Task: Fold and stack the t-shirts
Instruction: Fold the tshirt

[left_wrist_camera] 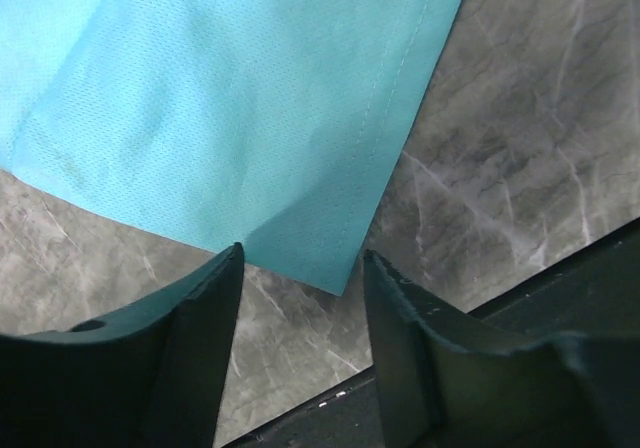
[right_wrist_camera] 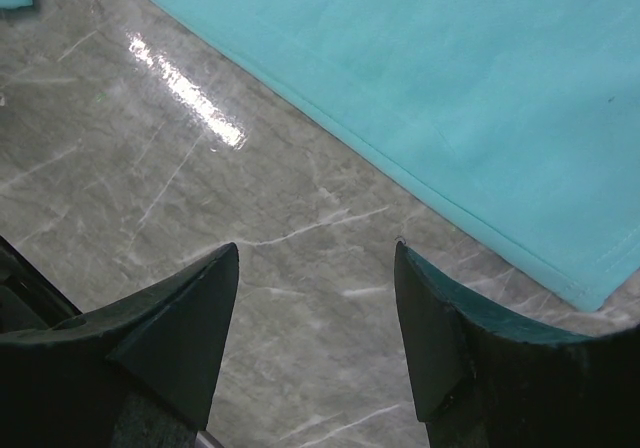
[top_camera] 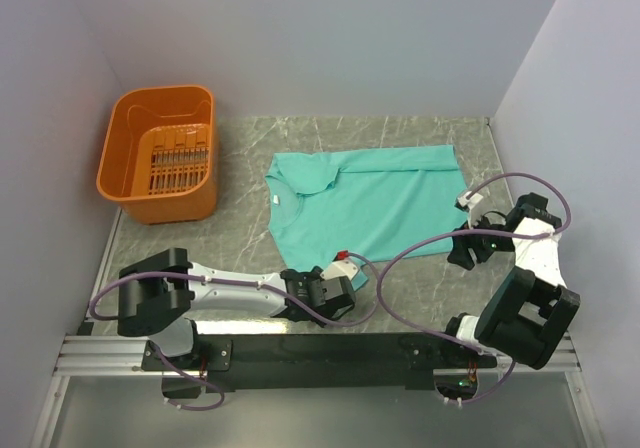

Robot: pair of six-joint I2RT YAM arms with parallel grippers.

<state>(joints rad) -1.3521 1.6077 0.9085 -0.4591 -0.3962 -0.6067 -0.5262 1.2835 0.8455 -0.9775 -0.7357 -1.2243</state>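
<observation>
A teal t-shirt [top_camera: 370, 203] lies spread on the marble table, collar to the left, with part of it folded over along the far side. My left gripper [top_camera: 338, 280] hovers at the shirt's near left corner. In the left wrist view that gripper [left_wrist_camera: 300, 268] is open and the shirt corner [left_wrist_camera: 335, 268] lies just between its fingertips, not clasped. My right gripper [top_camera: 468, 243] sits beside the near right corner. In the right wrist view it [right_wrist_camera: 317, 258] is open over bare table, with the shirt's hem [right_wrist_camera: 450, 178] running past the upper right.
An orange plastic basket [top_camera: 160, 153] stands at the far left with nothing in it. Grey walls close in the table on three sides. The black mounting rail [top_camera: 330, 353] runs along the near edge, close behind the left gripper.
</observation>
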